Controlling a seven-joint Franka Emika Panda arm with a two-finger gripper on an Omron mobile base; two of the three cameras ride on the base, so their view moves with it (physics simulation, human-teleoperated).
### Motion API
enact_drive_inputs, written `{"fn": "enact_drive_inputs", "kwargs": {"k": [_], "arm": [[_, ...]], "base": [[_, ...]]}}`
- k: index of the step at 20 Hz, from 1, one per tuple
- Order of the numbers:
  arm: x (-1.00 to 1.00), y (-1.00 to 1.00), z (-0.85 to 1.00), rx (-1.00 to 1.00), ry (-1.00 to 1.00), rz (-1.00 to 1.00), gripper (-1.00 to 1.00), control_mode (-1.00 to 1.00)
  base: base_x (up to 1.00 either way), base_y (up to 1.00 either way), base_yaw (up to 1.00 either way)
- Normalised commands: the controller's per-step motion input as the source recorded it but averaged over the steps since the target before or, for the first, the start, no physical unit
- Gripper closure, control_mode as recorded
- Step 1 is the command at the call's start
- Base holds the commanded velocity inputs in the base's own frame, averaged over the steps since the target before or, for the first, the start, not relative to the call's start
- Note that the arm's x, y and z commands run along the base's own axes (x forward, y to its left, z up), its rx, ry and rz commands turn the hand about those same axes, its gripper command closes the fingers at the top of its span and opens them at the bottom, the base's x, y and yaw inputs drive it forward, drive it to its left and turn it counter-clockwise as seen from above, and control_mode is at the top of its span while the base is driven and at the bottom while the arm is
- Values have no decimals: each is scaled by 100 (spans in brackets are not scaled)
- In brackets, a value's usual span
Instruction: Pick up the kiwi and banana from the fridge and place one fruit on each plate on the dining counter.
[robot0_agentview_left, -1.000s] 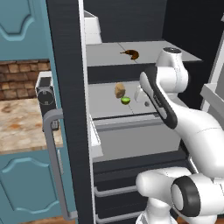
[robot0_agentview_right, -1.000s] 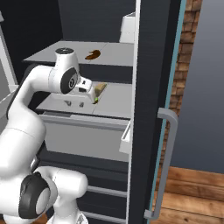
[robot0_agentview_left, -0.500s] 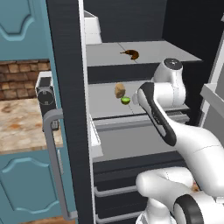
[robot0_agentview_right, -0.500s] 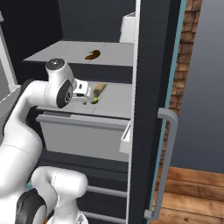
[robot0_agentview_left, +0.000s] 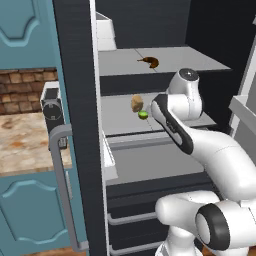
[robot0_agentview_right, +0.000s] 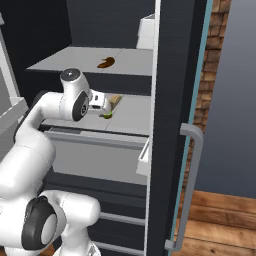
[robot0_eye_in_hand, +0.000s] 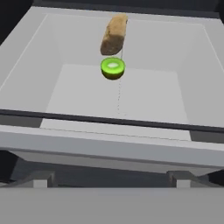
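Observation:
The fridge stands open before me. On its middle grey shelf lies the lime-green kiwi, touching the near end of a tan lumpy item. The dark brown banana rests one shelf higher. My gripper is open, level with the middle shelf's front lip and short of the kiwi, with nothing between its fingers. In the right base view the gripper sits just left of the kiwi. In the left base view my forearm hides it.
The open fridge door with its grey bar handle flanks the shelves, a white door bin jutting inward. A drawer front lies below the shelf. Left of the door are a marbled counter top, brick wall and teal cabinets.
My arm has folded lower and the hand has come closer to the middle shelf's front. The kiwi, tan item and banana lie where they were.

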Motion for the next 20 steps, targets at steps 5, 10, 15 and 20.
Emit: {"fn": "enact_drive_inputs", "kwargs": {"k": [5,10,15,20], "arm": [[43,8,-24,0,4,0,-100,-100],[41,9,-23,0,4,0,-100,-100],[37,1,-21,0,2,0,-100,-100],[38,0,-14,0,0,0,-100,-100]], "base": [[0,0,0],[0,0,0],[0,0,0],[0,0,0]]}}
